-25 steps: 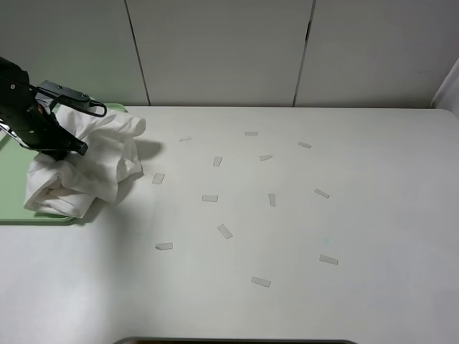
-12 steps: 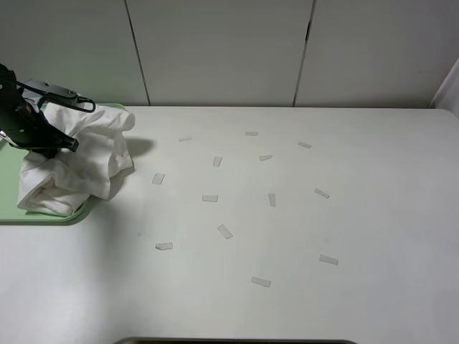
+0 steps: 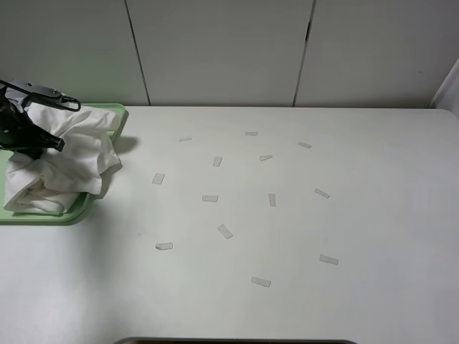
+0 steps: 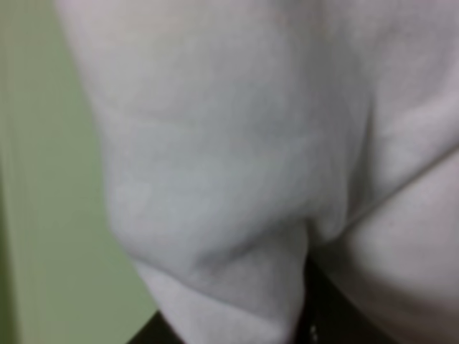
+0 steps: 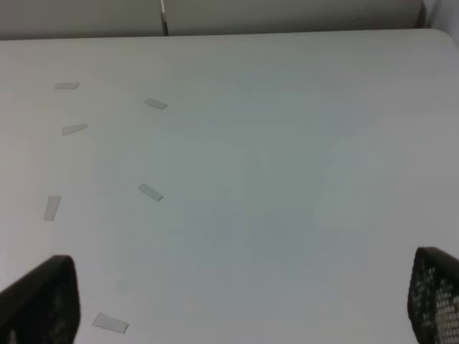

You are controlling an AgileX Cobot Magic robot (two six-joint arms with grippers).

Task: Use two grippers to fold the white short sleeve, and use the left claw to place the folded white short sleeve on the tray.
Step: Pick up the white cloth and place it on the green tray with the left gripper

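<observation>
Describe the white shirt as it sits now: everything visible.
The white short sleeve is a soft, matte white bundle, crumpled rather than neatly flat, with deep folds and rolled edges. It lies mostly on the tray at the table's far left; its right side droops over the tray's right rim. The left claw presses into its upper left, and cloth fills the left wrist view against green plastic. No label or print shows.

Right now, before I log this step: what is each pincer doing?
Left pincer: shut on the white short sleeve, over the tray.
Right pincer: open, holding nothing.
</observation>
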